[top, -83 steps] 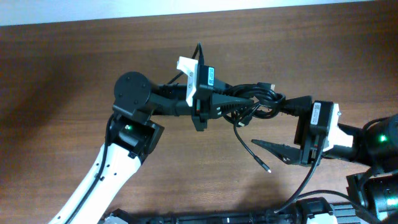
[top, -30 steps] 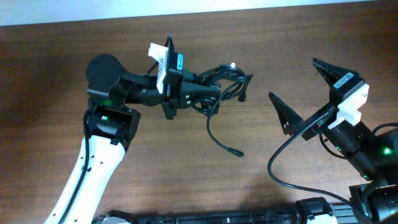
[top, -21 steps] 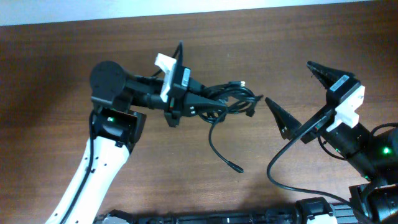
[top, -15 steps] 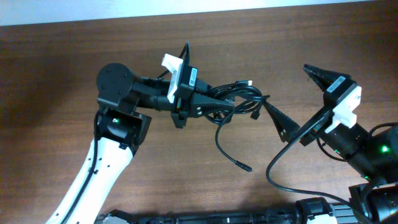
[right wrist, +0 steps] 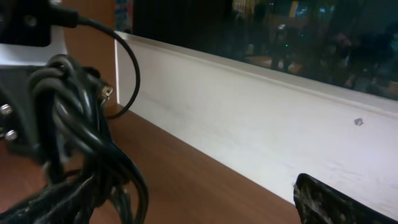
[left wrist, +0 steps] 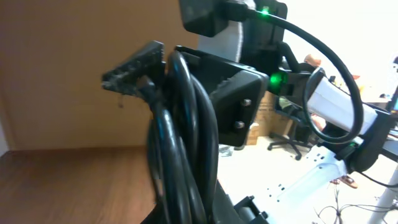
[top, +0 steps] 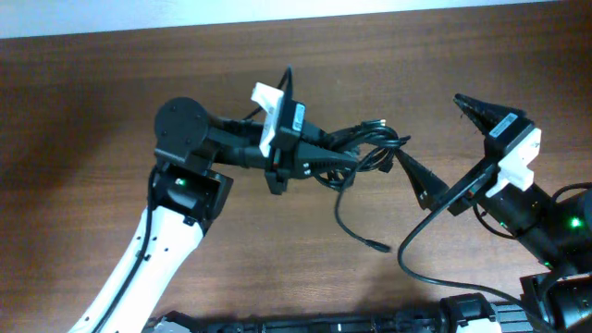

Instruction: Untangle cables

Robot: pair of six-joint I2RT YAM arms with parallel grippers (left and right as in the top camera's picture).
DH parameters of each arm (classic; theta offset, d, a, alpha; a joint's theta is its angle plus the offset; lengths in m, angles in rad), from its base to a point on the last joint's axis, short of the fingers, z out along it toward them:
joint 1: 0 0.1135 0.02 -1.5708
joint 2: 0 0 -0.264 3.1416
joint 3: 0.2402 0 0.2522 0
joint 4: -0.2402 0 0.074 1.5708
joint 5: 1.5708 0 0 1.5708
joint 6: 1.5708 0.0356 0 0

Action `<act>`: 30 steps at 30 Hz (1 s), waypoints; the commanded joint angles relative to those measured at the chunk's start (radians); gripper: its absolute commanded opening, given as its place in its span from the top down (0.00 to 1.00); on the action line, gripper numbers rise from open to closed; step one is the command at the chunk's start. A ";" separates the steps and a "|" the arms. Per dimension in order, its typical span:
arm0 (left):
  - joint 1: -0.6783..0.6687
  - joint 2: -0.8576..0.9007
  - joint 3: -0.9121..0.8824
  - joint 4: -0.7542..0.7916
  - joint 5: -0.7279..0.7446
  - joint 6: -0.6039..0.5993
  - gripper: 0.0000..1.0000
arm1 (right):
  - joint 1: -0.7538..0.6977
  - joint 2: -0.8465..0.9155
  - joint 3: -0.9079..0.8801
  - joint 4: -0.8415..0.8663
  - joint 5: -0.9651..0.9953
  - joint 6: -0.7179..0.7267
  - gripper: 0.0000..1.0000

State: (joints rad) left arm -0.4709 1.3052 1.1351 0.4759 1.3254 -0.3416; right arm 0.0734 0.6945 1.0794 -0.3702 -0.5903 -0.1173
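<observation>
overhead: pinches the cables (top: 372,148) in the left gripper (top: 344,158), still knotted, one loose end (top: 375,245) trailing below the cables. spreads the right gripper (top: 427,128) wide, just right of the cables. seems mid-handoff; next calls for closing on one strand and pulling apart.

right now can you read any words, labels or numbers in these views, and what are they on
No text can be read in any view.
The small pale label on the left arm's wrist: too small to read.
The bundle of thin black cables and the brown wooden table: no markings visible.
</observation>
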 commanded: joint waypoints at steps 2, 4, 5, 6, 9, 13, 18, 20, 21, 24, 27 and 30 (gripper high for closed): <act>-0.079 -0.004 0.009 0.009 -0.002 -0.013 1.00 | 0.004 -0.001 0.009 0.016 0.026 -0.009 0.00; -0.085 -0.004 0.009 0.009 -0.002 -0.013 1.00 | 0.004 -0.001 0.009 0.023 0.055 -0.009 0.00; -0.086 -0.004 0.009 0.009 -0.001 -0.013 1.00 | 0.004 -0.001 0.009 0.031 0.056 -0.008 0.00; -0.086 -0.004 0.009 0.009 0.004 -0.013 1.00 | 0.004 -0.001 0.009 0.043 0.056 -0.005 0.00; -0.090 -0.004 0.009 0.007 0.014 -0.013 1.00 | 0.004 0.000 0.009 0.076 0.057 -0.005 0.00; -0.111 -0.004 0.009 0.005 0.014 -0.013 1.00 | 0.004 0.003 0.009 0.101 0.132 -0.005 0.00; -0.116 -0.004 0.009 0.002 0.036 -0.012 1.00 | 0.004 0.003 0.009 0.102 0.452 0.087 0.00; -0.116 -0.004 0.009 0.002 0.048 -0.012 1.00 | 0.004 0.003 0.009 0.101 0.576 0.116 0.00; -0.116 -0.004 0.008 0.002 0.048 -0.012 1.00 | 0.004 0.003 0.009 0.101 0.647 0.129 0.00; -0.108 -0.004 0.008 0.002 0.047 -0.008 1.00 | 0.004 0.003 0.009 0.097 0.784 0.135 0.00; -0.079 -0.004 0.008 0.002 0.046 -0.008 1.00 | 0.004 0.003 0.009 0.085 0.835 0.134 0.00; -0.053 -0.004 0.008 0.002 0.034 -0.008 1.00 | 0.004 0.003 0.009 0.048 0.834 0.134 0.00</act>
State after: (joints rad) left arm -0.5568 1.3071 1.1351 0.4721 1.3354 -0.3557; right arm 0.0841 0.6964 1.0790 -0.2977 0.1333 -0.0025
